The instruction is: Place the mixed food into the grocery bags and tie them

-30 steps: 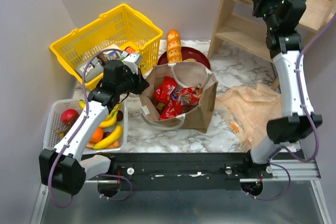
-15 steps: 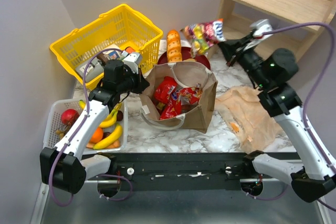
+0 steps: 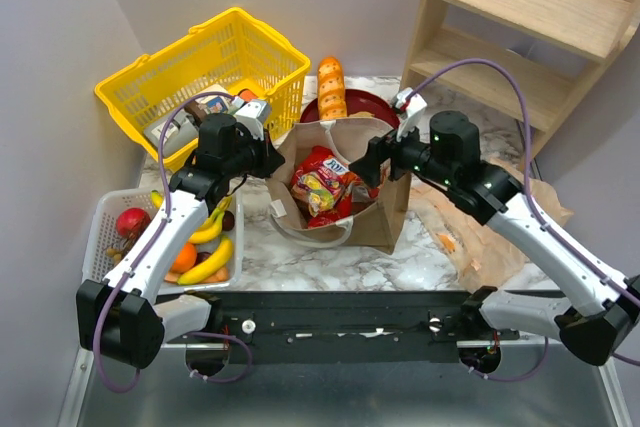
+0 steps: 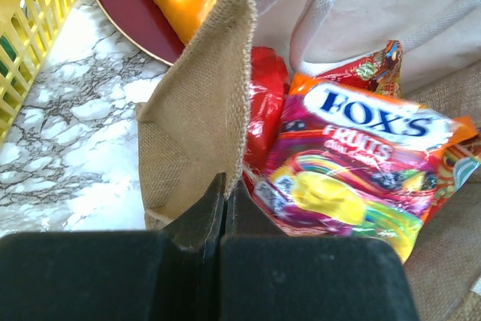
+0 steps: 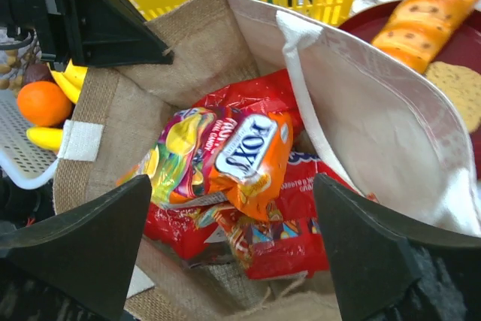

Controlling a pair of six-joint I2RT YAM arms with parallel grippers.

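Observation:
The brown grocery bag (image 3: 388, 219) with white handles stands open at the table's middle. My left gripper (image 4: 223, 187) is shut on its left rim (image 4: 203, 110), holding it apart. A colourful orange candy packet (image 5: 218, 152) lies loose on top of the red crisp packets (image 5: 282, 242) inside. My right gripper (image 5: 229, 242) hangs open just above them, touching nothing; from above it sits over the bag's right rim (image 3: 372, 162). The tan plastic bag (image 3: 485, 212) lies crumpled to the right. Bananas (image 3: 208, 265) and small fruit rest in the white tray (image 3: 103, 209).
A yellow basket (image 3: 205, 62) of boxed goods stands at the back left. Behind the bag, a long loaf (image 3: 331, 87) lies on a dark red plate (image 3: 368, 105) with a round bun (image 5: 455, 92). A wooden shelf (image 3: 520, 17) fills the back right corner.
My right arm swung from the shelf down over the bag with the candy packet, then opened; the packet now lies in the bag. The left arm has stayed put.

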